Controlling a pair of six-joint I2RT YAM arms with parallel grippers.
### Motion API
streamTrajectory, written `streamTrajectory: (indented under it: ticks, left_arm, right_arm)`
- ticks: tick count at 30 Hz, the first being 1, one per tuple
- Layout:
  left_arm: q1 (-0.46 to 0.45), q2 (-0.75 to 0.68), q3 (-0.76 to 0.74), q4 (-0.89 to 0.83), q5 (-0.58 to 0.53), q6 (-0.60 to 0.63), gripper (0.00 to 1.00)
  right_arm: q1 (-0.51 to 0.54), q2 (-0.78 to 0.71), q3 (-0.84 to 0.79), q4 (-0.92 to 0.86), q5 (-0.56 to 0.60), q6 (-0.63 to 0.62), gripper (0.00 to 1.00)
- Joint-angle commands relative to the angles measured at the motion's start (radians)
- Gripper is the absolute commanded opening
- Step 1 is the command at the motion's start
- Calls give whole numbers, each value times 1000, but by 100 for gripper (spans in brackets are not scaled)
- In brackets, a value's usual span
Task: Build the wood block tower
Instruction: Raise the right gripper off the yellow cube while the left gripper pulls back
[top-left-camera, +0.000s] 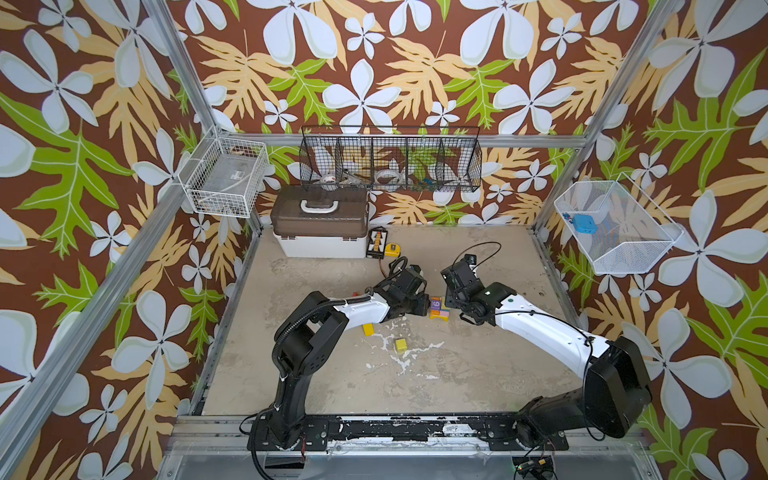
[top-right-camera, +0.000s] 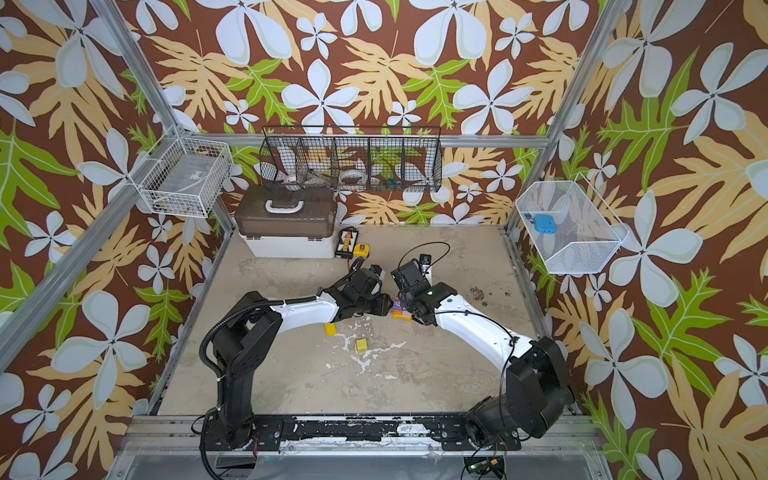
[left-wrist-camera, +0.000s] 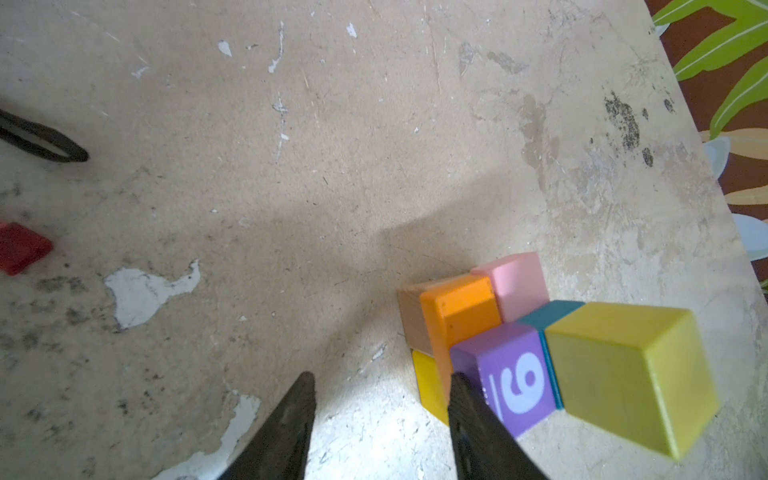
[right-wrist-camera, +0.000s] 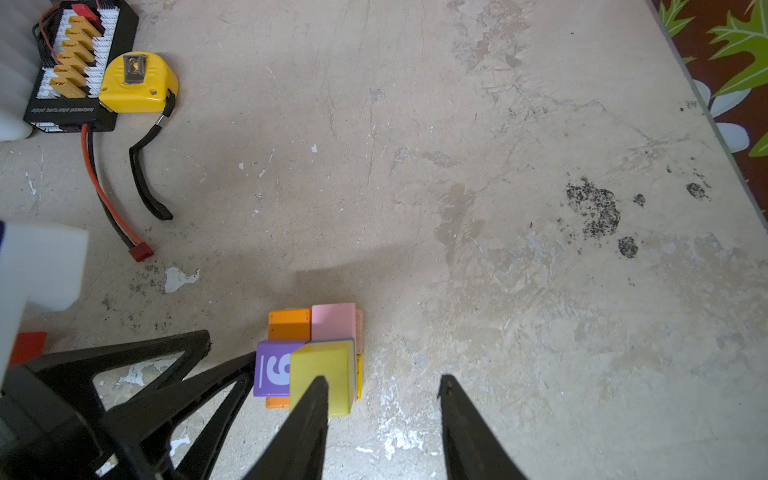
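Two pincers bracket your tower (top-left-camera: 437, 308) at the middle of the counter (top-left-camera: 457, 365): left pincer (left-wrist-camera: 382, 376) and right pincer (right-wrist-camera: 382, 377) part-open, empty (left tip touching the purple block (left-wrist-camera: 515, 382)), apparently squaring it.

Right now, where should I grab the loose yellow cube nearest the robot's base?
Pinch the yellow cube across two opposite side faces, coming down from above: it sits flat on the table, alone, with its sides free.
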Motion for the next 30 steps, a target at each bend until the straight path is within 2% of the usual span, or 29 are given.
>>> streamTrajectory:
  ticks: [1, 30]
  left_arm:
    - [1, -4, 0, -12, -6, 0, 54]
    - [-1, -17, -16, 16, 46, -3, 54]
  right_arm:
    - [0, -6, -1, -3, 11, 0, 45]
    - [-1, 7, 4, -6, 6, -4, 46]
